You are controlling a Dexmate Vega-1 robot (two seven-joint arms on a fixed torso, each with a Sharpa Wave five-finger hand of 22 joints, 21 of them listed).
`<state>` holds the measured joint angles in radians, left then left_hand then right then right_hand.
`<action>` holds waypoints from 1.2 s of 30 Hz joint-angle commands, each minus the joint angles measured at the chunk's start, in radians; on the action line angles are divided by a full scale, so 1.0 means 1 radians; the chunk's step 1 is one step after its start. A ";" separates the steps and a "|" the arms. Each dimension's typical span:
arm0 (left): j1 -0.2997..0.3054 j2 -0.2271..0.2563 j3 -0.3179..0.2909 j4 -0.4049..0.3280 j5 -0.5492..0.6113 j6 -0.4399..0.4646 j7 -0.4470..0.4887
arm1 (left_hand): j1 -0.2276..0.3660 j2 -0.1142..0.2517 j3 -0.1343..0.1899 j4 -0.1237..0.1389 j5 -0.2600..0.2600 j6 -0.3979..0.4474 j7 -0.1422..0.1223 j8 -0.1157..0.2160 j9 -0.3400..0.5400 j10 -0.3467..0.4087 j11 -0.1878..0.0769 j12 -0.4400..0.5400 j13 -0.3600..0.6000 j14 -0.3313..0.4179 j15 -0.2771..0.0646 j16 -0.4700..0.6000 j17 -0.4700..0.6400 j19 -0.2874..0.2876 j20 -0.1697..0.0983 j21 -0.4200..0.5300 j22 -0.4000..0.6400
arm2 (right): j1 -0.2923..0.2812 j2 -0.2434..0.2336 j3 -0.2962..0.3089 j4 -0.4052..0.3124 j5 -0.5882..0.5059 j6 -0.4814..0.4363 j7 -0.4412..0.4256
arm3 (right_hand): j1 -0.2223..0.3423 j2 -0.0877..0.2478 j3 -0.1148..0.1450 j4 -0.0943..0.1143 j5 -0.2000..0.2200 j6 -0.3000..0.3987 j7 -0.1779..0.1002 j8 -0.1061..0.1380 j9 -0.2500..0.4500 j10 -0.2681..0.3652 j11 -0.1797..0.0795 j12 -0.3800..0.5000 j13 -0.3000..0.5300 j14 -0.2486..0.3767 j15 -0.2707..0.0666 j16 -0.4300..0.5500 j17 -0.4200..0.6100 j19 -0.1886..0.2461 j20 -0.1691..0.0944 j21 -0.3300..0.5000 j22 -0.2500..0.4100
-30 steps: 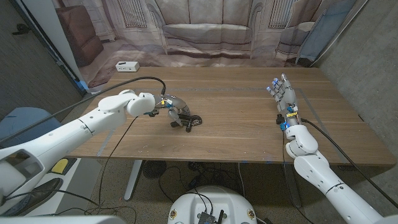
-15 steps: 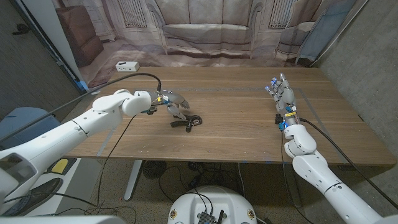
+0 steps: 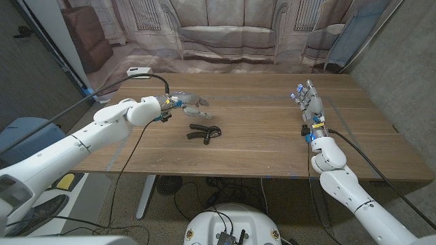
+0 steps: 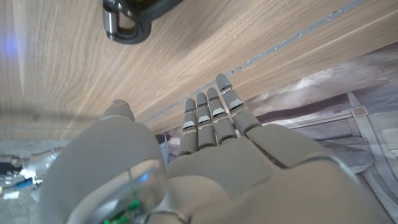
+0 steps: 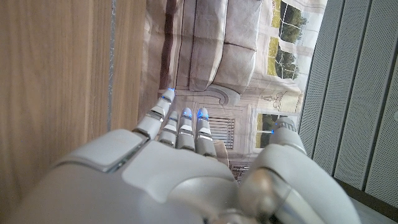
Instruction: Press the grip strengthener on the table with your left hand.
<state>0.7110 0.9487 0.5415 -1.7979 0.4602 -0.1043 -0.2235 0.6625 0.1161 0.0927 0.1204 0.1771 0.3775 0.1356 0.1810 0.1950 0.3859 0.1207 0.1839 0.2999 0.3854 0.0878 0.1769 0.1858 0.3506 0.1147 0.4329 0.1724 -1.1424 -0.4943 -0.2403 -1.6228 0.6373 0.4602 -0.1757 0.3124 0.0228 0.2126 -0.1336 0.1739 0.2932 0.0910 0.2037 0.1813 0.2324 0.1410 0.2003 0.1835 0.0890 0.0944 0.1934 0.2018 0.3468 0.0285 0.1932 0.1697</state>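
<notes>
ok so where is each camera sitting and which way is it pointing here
Head view: on the robot's head, looking down over the wooden table; both arms show, left hand above the grip strengthener, right hand raised.
Left wrist view: on the left wrist, looking along the left hand at the table.
Right wrist view: on the right wrist, looking along the right hand toward the backdrop.
Shared: the grip strengthener shows in the head and left wrist views.
</notes>
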 commanded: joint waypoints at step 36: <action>0.183 -0.351 -0.184 0.300 -0.895 -0.319 0.214 | -0.190 -0.043 -0.085 0.031 0.015 -0.197 -0.015 -0.002 -0.012 -0.140 0.009 0.006 -0.068 -0.157 0.009 0.001 0.001 -0.147 -0.014 -0.133 0.009 | 0.042 -0.077 0.001 0.027 0.047 -0.044 0.133 | -0.012 0.000 -0.013 0.004 0.003 -0.018 0.010 -0.014 0.002 0.008 -0.006 0.003 0.004 -0.002 -0.026 0.008 0.005 -0.008 -0.021 -0.003 0.002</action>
<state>0.8971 0.7033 0.3796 -1.6319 -0.1945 -0.2930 0.0422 0.4965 0.0741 0.0201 0.1504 0.1820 0.1954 0.1245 0.1743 0.1811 0.2628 0.1334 0.1925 0.2368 0.2541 0.1017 0.1843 0.1861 0.2319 0.1012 0.3166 0.1796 -1.1227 -0.5594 -0.2261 -1.6006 0.6756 0.4405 -0.0691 0.3083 0.0268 0.2029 -0.1321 0.1739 0.2820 0.1019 0.1920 0.1815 0.2358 0.1375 0.2003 0.1835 0.0873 0.0712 0.1934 0.2019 0.3376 0.0086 0.1932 0.1697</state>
